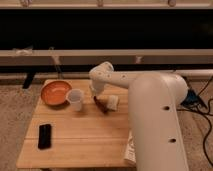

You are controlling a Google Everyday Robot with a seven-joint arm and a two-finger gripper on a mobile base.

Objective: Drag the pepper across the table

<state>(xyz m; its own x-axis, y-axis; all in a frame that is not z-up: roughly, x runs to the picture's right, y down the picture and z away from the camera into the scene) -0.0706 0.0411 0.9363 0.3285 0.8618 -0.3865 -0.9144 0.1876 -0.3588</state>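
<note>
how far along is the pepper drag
Done: the gripper has reached the pepper, sitting at its upper end near the table's middle. In hand: the gripper is opening to let go, between the clear cup and a white object. Left: little or none of the drag across the top.

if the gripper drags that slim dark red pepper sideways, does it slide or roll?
Probably slides: the slim dark red-brown pepper lies flat on the light wooden plank table. It looks small and light, so it may pivot or roll. The gripper is at its upper end, beside the clear plastic cup.

A lab-like room: the claw [94,95] over a table [80,135], carpet [15,110], cables [204,107].
</note>
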